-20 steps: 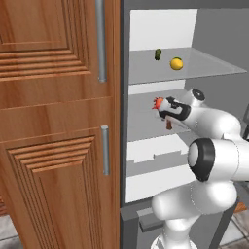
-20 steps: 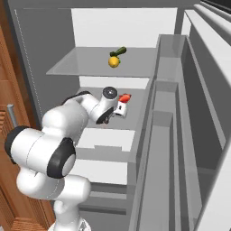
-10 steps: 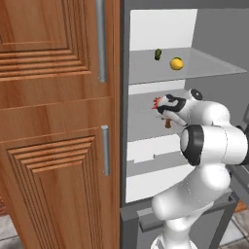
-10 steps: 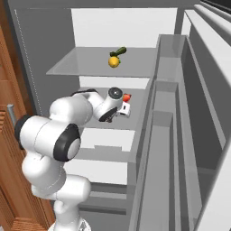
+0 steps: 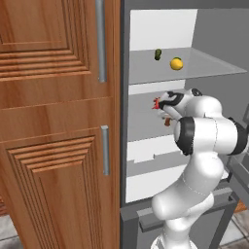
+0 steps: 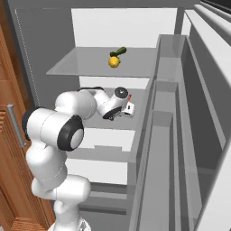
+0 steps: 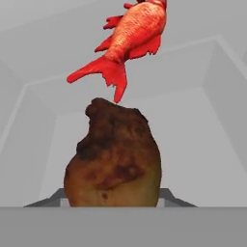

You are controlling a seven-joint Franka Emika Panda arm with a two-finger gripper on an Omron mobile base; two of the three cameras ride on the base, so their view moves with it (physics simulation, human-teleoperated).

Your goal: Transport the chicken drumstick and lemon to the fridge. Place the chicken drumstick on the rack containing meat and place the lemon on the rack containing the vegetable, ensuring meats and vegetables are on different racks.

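In the hand view the brown chicken drumstick (image 7: 113, 159) stands narrow end up between my fingers, just in front of the red fish-shaped meat (image 7: 130, 36). My gripper (image 5: 165, 115) is inside the fridge over the lower rack (image 7: 202, 144), shut on the drumstick (image 5: 167, 121), close beside the red meat (image 5: 156, 102). The lemon (image 5: 176, 63) lies on the upper rack (image 5: 214, 70) next to the dark green vegetable (image 5: 157, 54). From the right, the vegetable (image 6: 121, 51) sits near that shelf's back, the lemon in front of it.
A tall wooden cabinet (image 5: 58, 121) stands at the left of the fridge opening. The open fridge door with its bins (image 6: 180, 113) runs along the right. A white drawer (image 5: 146, 155) sits under the lower rack.
The arm's elbow has swung in closer to the fridge, while the hand with the drumstick has hardly moved on the lower rack. The lemon, the vegetable and the red meat have stayed put.
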